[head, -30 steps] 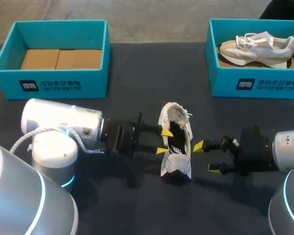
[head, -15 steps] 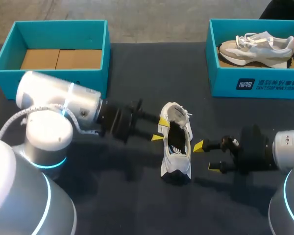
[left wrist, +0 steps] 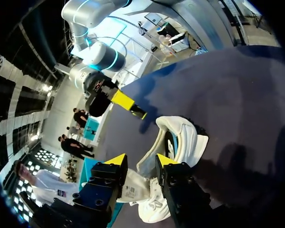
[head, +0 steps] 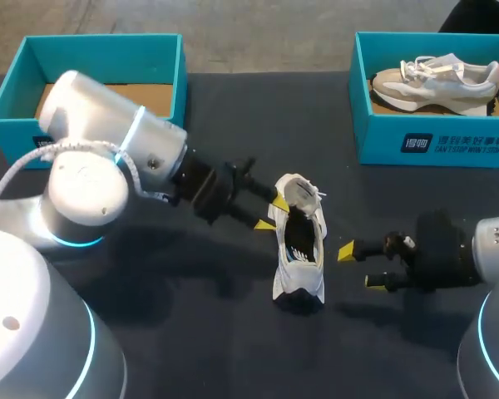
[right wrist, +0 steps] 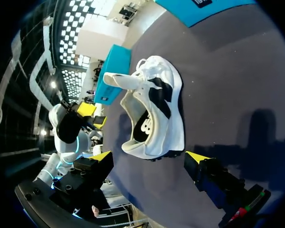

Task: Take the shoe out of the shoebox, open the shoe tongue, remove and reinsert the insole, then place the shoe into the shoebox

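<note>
The white shoe (head: 303,270) is lying on the dark table (head: 191,332) between the two grippers. The left gripper (head: 272,214) is holding its fingers apart at the shoe's collar, gripping nothing, while the right gripper (head: 358,266) is hanging wide open just beside the shoe, empty.

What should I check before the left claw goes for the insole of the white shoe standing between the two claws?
1. Shoe upright on its sole: ok.
2. Tongue folded back, opening exposed: ok.
3. Insole visible inside: ok.
4. Left claw gripping the shoe's collar: cannot tell.
5. Right claw open, clear of the shoe: ok.
</note>
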`<act>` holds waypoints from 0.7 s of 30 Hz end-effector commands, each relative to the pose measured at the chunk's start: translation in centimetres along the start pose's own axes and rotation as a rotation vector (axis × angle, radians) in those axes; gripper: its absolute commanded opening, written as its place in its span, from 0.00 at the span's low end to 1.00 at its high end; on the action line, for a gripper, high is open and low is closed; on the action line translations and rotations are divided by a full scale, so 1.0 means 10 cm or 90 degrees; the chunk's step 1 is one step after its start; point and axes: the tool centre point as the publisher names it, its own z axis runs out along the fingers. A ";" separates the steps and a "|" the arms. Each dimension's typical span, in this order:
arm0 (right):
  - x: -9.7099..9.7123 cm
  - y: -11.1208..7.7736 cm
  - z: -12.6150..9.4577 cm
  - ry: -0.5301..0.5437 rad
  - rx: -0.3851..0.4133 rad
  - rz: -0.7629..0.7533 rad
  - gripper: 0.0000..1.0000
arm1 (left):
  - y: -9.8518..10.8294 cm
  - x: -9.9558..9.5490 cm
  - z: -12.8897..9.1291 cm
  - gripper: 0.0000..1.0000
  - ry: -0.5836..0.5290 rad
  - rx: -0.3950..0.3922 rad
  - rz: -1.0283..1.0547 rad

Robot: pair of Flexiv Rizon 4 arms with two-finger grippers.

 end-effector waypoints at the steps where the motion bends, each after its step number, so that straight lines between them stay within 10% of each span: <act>1: -0.03 -0.02 -0.32 -0.019 0.014 -0.004 1.00 | 0.00 -0.04 0.00 0.38 0.099 -0.006 0.013; 21: -0.40 -0.02 -1.06 -0.107 0.012 -0.024 1.00 | -0.03 -0.01 0.12 0.36 0.291 -0.028 0.107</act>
